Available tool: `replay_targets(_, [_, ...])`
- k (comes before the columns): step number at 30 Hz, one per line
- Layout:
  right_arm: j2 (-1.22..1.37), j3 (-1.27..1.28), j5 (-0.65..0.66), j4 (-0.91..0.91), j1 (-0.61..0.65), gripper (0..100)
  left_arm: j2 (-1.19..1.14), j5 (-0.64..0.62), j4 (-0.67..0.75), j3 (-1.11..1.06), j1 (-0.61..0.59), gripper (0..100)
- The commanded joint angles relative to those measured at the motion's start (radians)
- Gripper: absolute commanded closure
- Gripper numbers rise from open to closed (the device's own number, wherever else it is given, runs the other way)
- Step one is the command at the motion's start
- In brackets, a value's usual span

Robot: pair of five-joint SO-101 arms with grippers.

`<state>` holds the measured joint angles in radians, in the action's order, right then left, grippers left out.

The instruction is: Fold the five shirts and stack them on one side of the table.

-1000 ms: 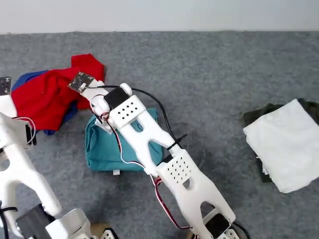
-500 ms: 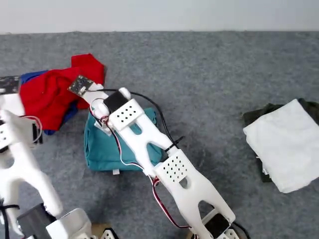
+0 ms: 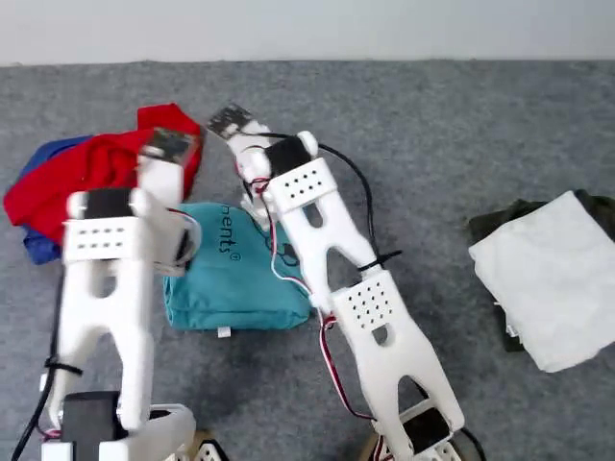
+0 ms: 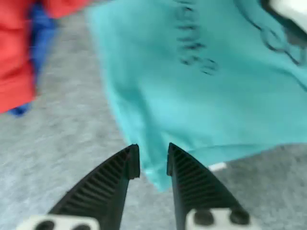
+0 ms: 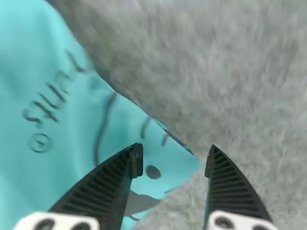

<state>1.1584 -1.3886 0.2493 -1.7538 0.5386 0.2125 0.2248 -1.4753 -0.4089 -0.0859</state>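
Folded teal cotton shirt sits mid-left on the grey felt surface, ready for stacking.
Left fingers barely parted, right fingers partly open, both empty at its corners; pinching only the top layer risks unfolding it.

The blue shirt lies mostly buried under the red shirt, with only its edges showing. A dark shirt peeks from beneath the folded white shirt, and both run off the high view's right edge. The left arm covers one side of the teal shirt, and the right arm crosses the other. In the left wrist view the shirt's print is smeared; it may be lettering.
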Motion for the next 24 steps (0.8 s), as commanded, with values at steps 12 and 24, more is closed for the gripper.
replay_targets(12, [-0.07, 0.186, -0.002, 0.131, -0.142, 77.9, 0.015, 0.166, 0.35, -0.469, 0.064, 89])
replay_targets(24, [-0.137, 0.095, -0.002, 0.013, -0.139, 77.9, 0.023, 0.192, 0.384, -0.579, 0.064, 89])
